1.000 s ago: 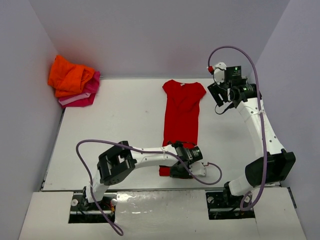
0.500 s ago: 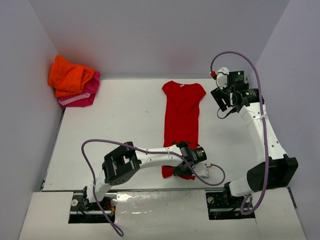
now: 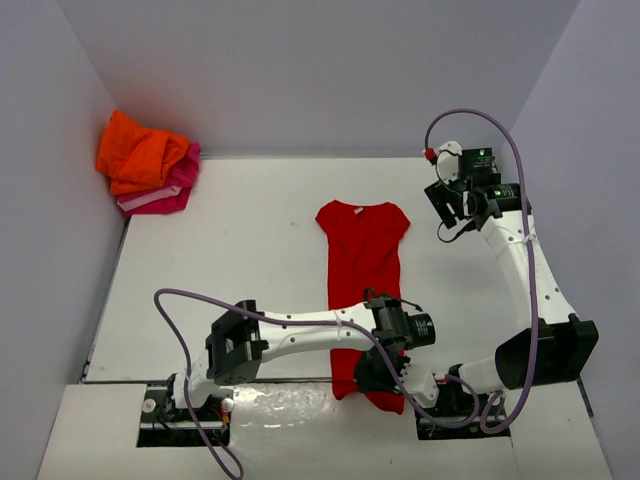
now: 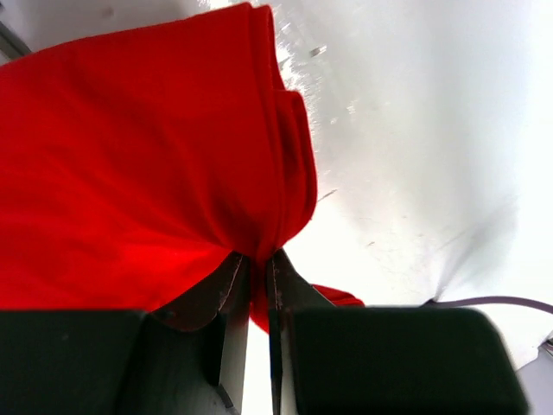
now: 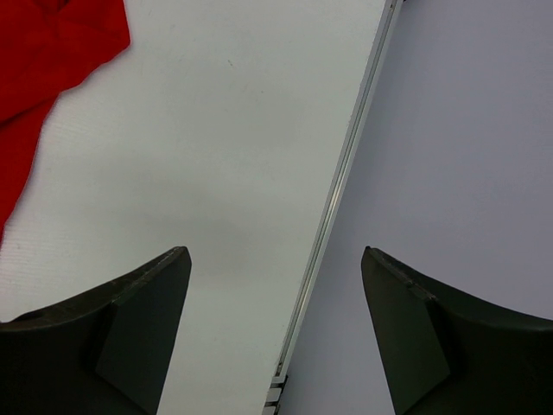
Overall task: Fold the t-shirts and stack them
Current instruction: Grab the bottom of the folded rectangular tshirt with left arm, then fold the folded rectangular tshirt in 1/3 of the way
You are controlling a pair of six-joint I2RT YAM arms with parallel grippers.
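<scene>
The red t-shirt (image 3: 362, 250) lies lengthwise in the middle of the table, neck towards the back wall. Its hem end hangs over the near edge. My left gripper (image 3: 372, 374) is shut on that hem. In the left wrist view its jaws (image 4: 257, 259) pinch a bunched fold of the red cloth (image 4: 147, 173). My right gripper (image 3: 447, 205) is open and empty, raised near the table's right edge. The right wrist view (image 5: 276, 259) shows a shirt sleeve (image 5: 52, 52) at top left. The orange t-shirt (image 3: 140, 152) lies crumpled on the pink t-shirt (image 3: 168, 192) in the back left corner.
Grey walls enclose the table on the left, back and right. The table's right edge rail (image 5: 346, 173) runs between my right fingers. A purple cable (image 3: 200, 300) loops from the left arm over the near left part of the table.
My left gripper has pulled the red shirt's hem towards the near edge and to the right; the whole shirt slid nearer. My right gripper shifted slightly to the right.
</scene>
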